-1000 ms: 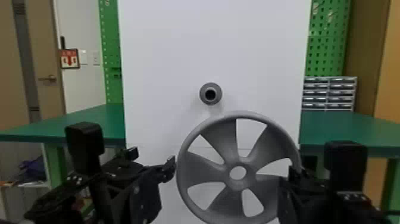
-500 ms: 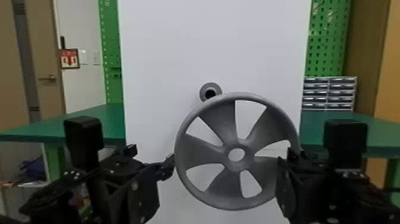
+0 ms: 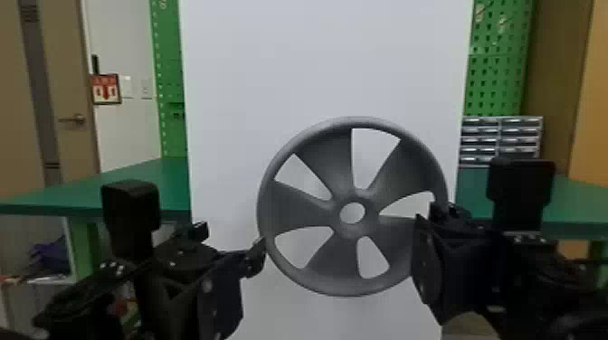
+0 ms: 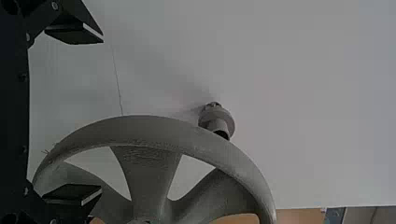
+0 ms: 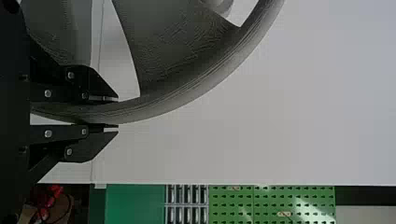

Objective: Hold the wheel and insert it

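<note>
Wheel (image 3: pixel 296 208) was found upright before the white panel (image 3: pixel 316 59), its broad face towards the head camera. The right claw (image 5: pixel 116 113) pinched it by the rim, one finger inside the ring and the other outside. That hold, in this inspector's judgement, was chosen to keep the hub (image 3: pixel 372 216) and its central hole clear for fitting. The left claw (image 4: pixel 102 114) was spread wide at the opposite side, one finger near the rim; whether it touched could not be established. Its placing suggested a second support against tilt, since a grip on one side alone could let the wheel swing. The grey peg (image 4: pixel 217 125) stood out from the panel, beyond the rim; the wheel was not seated on it. Insertion would probably require lining the hole up with the peg first.
</note>
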You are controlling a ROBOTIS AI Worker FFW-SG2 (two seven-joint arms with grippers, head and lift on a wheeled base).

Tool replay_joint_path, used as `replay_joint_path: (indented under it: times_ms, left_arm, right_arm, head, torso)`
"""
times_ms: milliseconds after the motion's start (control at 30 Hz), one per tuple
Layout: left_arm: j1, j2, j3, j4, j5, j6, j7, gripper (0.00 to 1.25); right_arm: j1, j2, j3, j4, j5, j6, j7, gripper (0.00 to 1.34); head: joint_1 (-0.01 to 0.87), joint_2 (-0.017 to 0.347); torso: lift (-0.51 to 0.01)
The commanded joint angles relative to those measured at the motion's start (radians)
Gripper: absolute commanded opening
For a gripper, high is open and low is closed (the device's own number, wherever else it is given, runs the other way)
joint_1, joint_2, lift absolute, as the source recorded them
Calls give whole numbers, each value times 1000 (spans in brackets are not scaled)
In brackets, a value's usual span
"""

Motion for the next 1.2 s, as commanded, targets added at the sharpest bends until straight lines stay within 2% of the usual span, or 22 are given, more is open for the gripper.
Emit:
replay_joint_path:
  times_ms: [0,700,867,1167]
  left_arm:
    - [0,0,-4,0,-3,0,0,1103]
    - [6,3,-12,0,-19,-2,0,1101]
    - [9,3,-13,2,-22,-2,0,1101]
    - [9,6,-18,5,-22,-2,0,1103]
  right_arm:
    - [-19,4,5,3,-3,12,0,135]
    - [-119,9,41,21,-7,109,-2,133]
    - [-140,9,52,21,-13,134,-29,135]
    - [-172,9,52,38,-43,135,-34,135]
  head:
    - [179,100]
    - [179,100]
    - [179,100]
    - [179,100]
  torso:
    - [-493]
    - [-493]
    - [-493]
    - [-493]
